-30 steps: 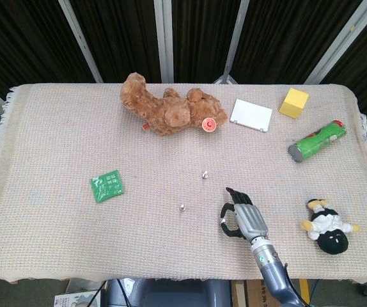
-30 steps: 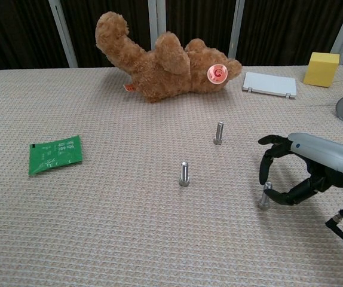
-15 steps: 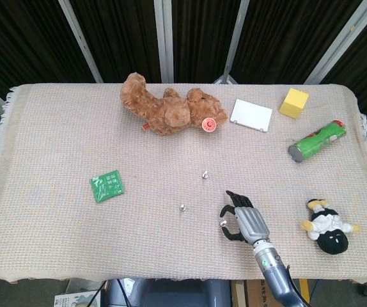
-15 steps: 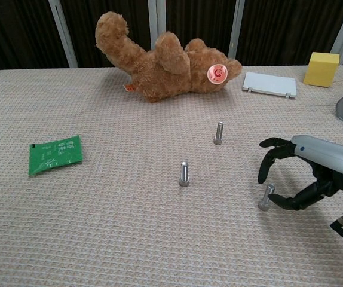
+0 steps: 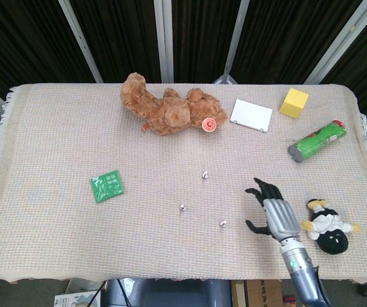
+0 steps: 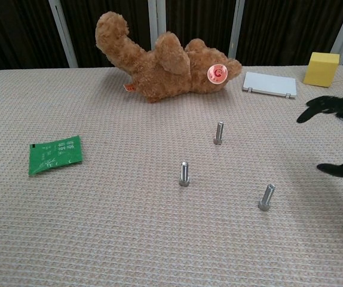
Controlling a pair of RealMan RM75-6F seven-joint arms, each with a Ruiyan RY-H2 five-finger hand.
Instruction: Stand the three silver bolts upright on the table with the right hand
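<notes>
- Since the earlier frame, my right hand [image 5: 274, 208] has withdrawn rightward off the nearest bolt [image 6: 266, 197].
- Fingers spread wide, holding nothing.
- All three bolts stand on the worktop [image 5: 55, 141] (nearest one slightly tilted): [image 6: 184, 174], [image 6: 219, 133].

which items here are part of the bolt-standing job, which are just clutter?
Job:
far bolt, upright
middle bolt, upright
near bolt, standing, leaning slightly
right hand, open, clear of the bolts

Clutter:
teddy bear
green packet
white box
yellow block
green can
penguin toy
</notes>
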